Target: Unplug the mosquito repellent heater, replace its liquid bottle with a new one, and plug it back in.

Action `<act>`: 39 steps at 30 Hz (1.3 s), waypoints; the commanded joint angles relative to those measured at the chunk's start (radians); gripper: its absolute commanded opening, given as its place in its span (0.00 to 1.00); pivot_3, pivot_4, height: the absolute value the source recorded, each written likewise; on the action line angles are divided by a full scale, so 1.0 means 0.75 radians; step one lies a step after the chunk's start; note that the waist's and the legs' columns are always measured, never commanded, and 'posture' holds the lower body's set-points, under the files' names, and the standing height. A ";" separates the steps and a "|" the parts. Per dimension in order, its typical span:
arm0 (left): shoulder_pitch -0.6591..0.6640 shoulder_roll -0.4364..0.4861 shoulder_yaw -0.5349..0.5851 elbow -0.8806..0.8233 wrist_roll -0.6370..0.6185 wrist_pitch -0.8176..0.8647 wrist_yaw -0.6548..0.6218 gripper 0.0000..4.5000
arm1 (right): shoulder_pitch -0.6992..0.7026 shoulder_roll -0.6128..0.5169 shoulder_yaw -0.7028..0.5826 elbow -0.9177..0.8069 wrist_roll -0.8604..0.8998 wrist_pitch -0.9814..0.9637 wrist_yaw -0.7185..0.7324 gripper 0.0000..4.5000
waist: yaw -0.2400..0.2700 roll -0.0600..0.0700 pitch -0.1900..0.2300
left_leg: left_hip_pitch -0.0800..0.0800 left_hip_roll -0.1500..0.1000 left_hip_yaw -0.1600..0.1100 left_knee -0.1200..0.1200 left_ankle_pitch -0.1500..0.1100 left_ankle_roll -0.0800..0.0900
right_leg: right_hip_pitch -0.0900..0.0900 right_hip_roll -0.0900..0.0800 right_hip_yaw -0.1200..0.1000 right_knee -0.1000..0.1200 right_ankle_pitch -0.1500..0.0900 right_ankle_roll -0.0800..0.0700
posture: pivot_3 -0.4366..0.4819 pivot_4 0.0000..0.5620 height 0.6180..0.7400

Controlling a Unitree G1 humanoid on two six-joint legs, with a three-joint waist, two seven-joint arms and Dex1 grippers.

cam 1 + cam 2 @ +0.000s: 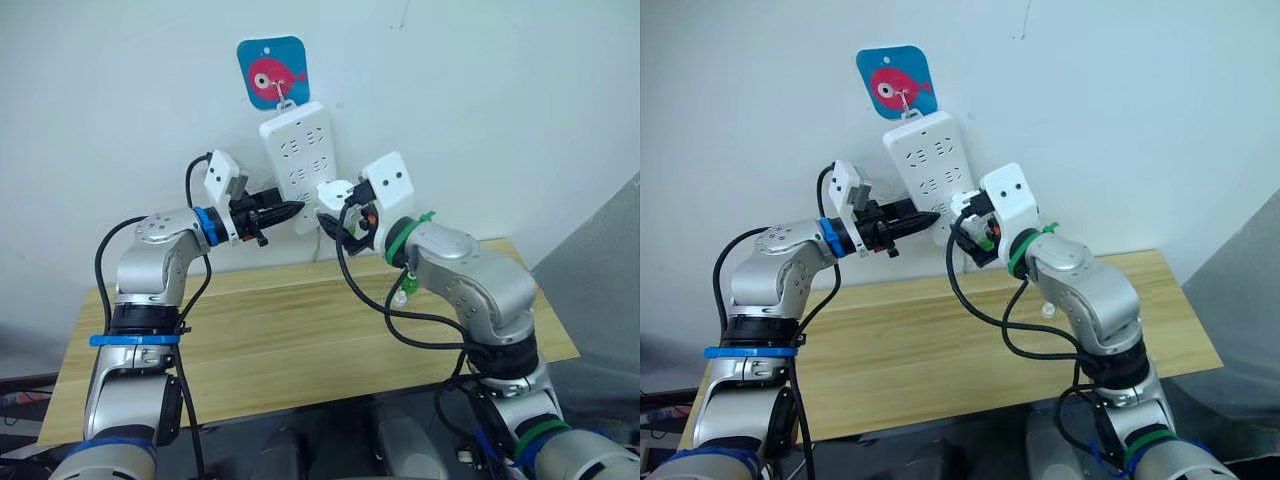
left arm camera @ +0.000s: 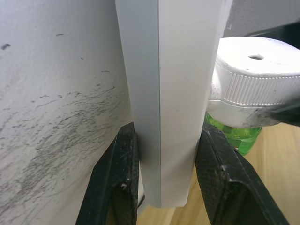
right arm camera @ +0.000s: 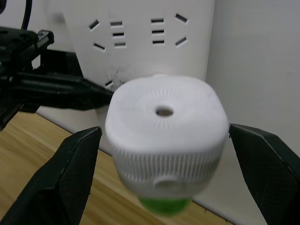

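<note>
while plugged in, heater (image 3: 164, 140) vent-up

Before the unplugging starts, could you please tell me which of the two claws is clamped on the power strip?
The left claw: its fingers pinch the power strip's side edge. The right claw stands open around the heater, not touching it.

The heater (image 3: 165, 143) hides most of its green bottle (image 3: 164, 206).

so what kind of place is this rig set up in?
Likely an indoor test or lab corner: a bare white wall, a power strip hung from a fish-print hook, and a plain wooden table.
</note>
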 commanded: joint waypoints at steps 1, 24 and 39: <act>-0.006 -0.004 -0.016 0.055 0.044 -0.068 0.037 0.29 | 0.020 -0.030 -0.068 -0.168 0.056 0.066 0.039 1.00 | -0.001 0.000 0.000 | 0.000 0.000 0.000 0.000 0.000 0.000 | 0.000 0.000 0.000 0.000 0.000 0.000 | 0.25 0.25 0.92; 0.863 0.269 0.284 -0.758 -0.160 -0.188 -0.069 0.80 | 0.187 -0.316 -0.029 -0.291 0.180 -0.320 0.445 0.91 | 0.009 -0.001 0.001 | 0.003 0.006 0.002 -0.001 0.000 0.000 | 0.000 0.003 -0.001 0.000 0.000 0.000 | 0.33 0.30 0.92; 1.240 0.194 0.286 -1.258 -0.290 -0.220 0.052 0.80 | 0.140 -0.151 0.219 0.086 -0.094 -0.622 0.384 0.01 | 0.086 -0.001 0.002 | 0.021 0.010 0.006 -0.003 0.000 -0.001 | 0.017 0.008 -0.003 -0.003 -0.002 -0.003 | 0.35 0.29 0.92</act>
